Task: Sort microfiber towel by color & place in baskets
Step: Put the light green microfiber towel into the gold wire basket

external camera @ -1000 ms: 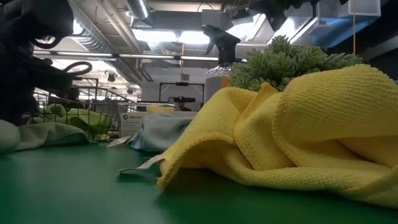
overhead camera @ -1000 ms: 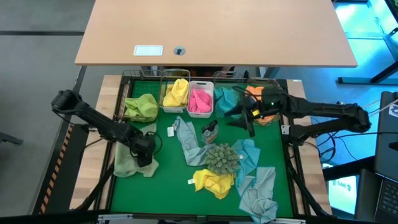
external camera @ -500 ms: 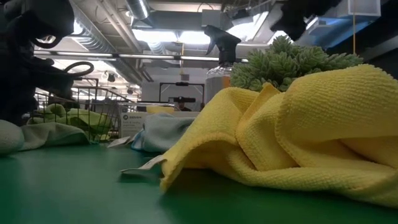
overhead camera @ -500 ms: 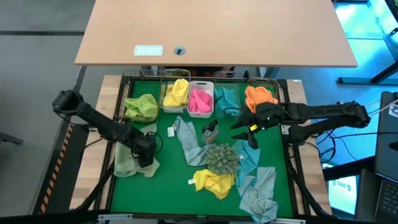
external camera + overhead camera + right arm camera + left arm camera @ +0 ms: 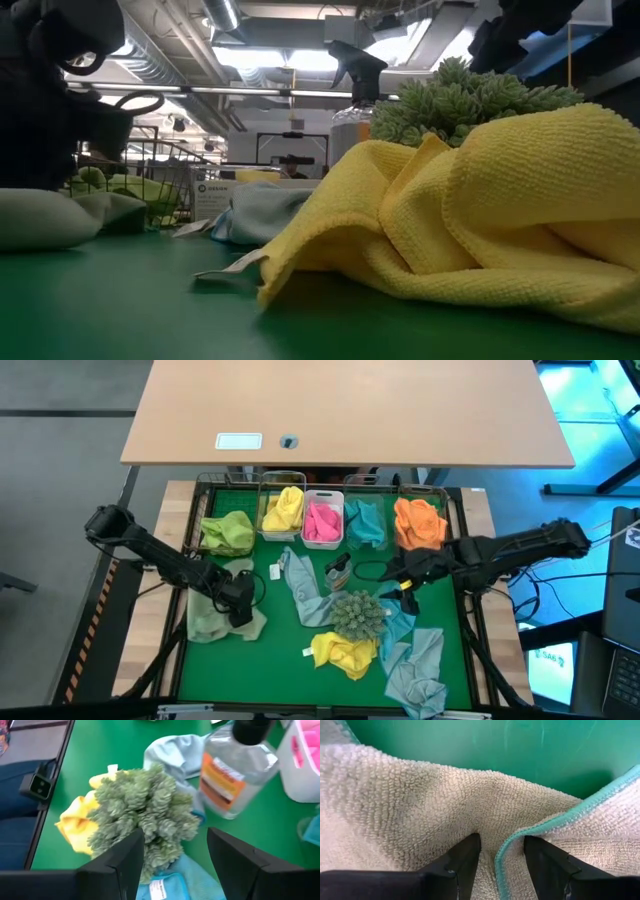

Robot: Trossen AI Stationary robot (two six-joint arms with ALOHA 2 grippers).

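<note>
Since the earlier frames, the right gripper had been drawn back from above the orange-filled basket at the table's one o'clock edge and brought toward the centre, while the orange towel was left lying inside that basket. This was judged to mean that one towel had been sorted and that the right arm was being sent for another. The right gripper's jaws were seen spread wide and empty in its wrist view, with the spiky grey-green ball straight ahead between them, a spray bottle beyond it, a yellow towel partly under the ball, and a light blue towel just below the fingers.

At the table's eight o'clock, the left gripper had been shifted slightly over a pale green towel. In the left wrist view, its fingers were seen pressed into the pale green towel with a fold and its teal hem lying between them; the jaws were parted, not yet pinched on the cloth.

Along the twelve o'clock edge, the other baskets were seen holding a green towel, a second yellow towel, a pink towel and a teal towel. Loose blue-grey towels remained at the five o'clock side.
</note>
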